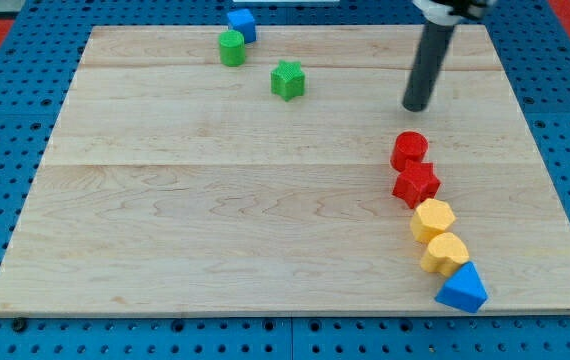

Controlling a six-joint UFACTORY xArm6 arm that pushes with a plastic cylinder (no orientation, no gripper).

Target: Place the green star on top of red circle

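On the wooden board (215,230), toward the view's top right, my tip (416,106) rests on bare wood, apart from every block. I carry no jaws at all, only the straight dark rod, so nothing is grasped.

Up near the view's top, left of centre, the green star (287,80) lies alone, well to the left of my tip and a little higher in the view. Farther up and to the left, the green cylinder (231,47) sits just beside the blue cube (242,24), which is at the board's top edge; whether these 2 touch I cannot tell.

Below my tip, near it and slightly to the left, the red circle (409,150) heads a chain of 5 blocks that runs down toward the view's bottom right. Touching it from below is the red star (416,184), then a yellow hexagon (432,219), a yellow block (445,253) of unclear shape, and finally a blue triangle (463,290) near the board's bottom edge.

The green star and the red circle are well apart, with open wood between them.
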